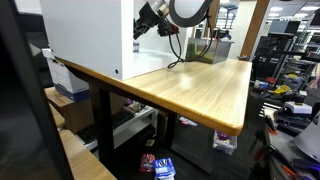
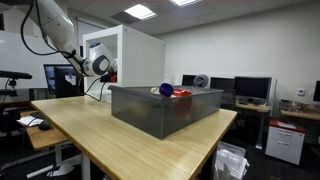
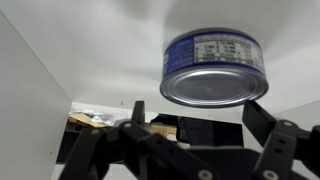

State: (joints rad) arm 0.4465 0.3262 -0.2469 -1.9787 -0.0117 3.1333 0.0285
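While before one claw [image 3: 196,122], one can [image 3: 213,68].

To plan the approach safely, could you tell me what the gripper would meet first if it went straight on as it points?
Most likely the tin can, which sits ahead of the open gripper in the wrist view, though the depth between them is unclear.

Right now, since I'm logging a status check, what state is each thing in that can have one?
gripper: open, nothing between its fingers.
can: closed, ungripped, beyond the fingertips, metal end toward the wrist camera.
gray bin: upright on the table, open-topped, holding a blue item and a red item.
monitor by the arm: lit.
monitors behind the bin: dark.
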